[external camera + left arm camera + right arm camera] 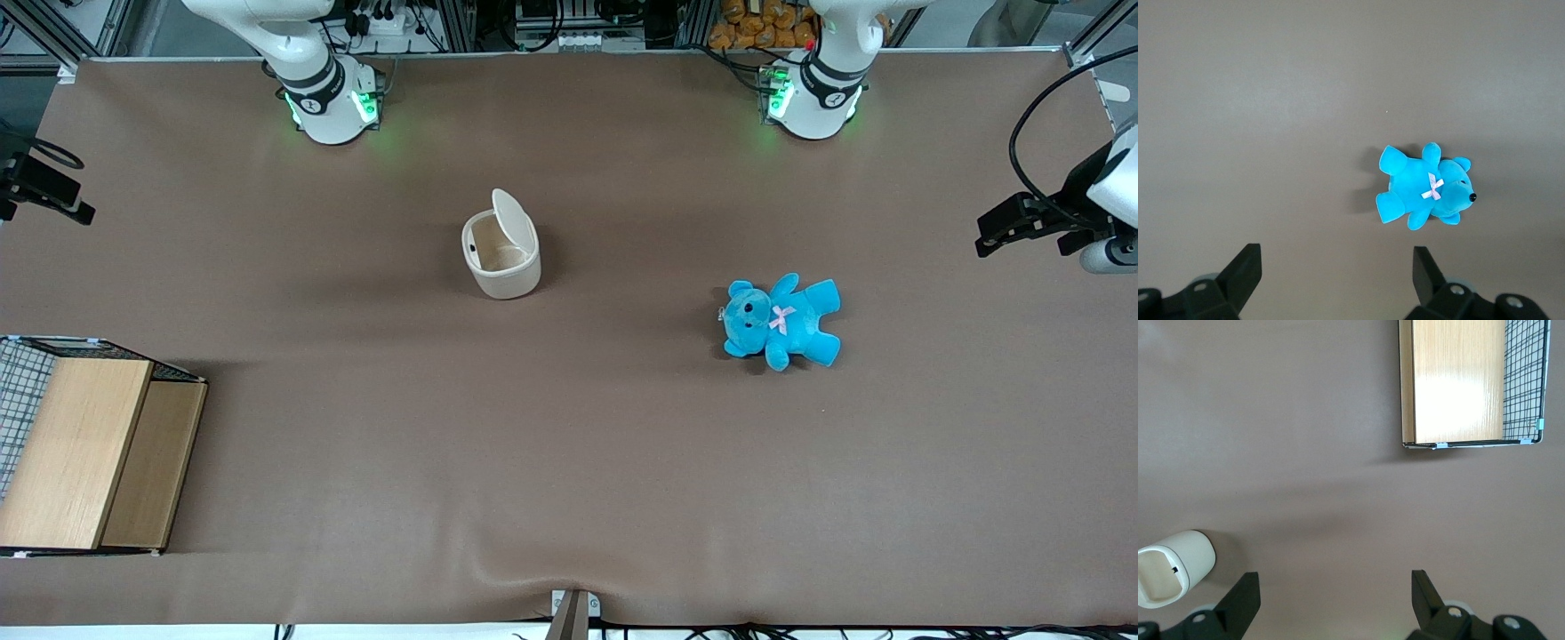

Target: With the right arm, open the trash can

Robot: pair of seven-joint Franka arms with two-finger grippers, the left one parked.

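Observation:
The cream-white trash can (505,271) stands on the brown table, nearer the arm bases than the front camera. Its lid (514,222) is tipped up and the tan inside shows. It also shows in the right wrist view (1178,567), with the opening in sight. My right arm's gripper (53,191) hangs high over the working arm's end of the table, well apart from the can. In the right wrist view the gripper (1335,577) is open and empty, with its fingers (1245,597) wide apart over bare table.
A wooden box (89,453) with a wire grid side sits at the working arm's end, near the front edge; it also shows in the right wrist view (1458,380). A blue teddy bear (782,322) lies toward the parked arm's end.

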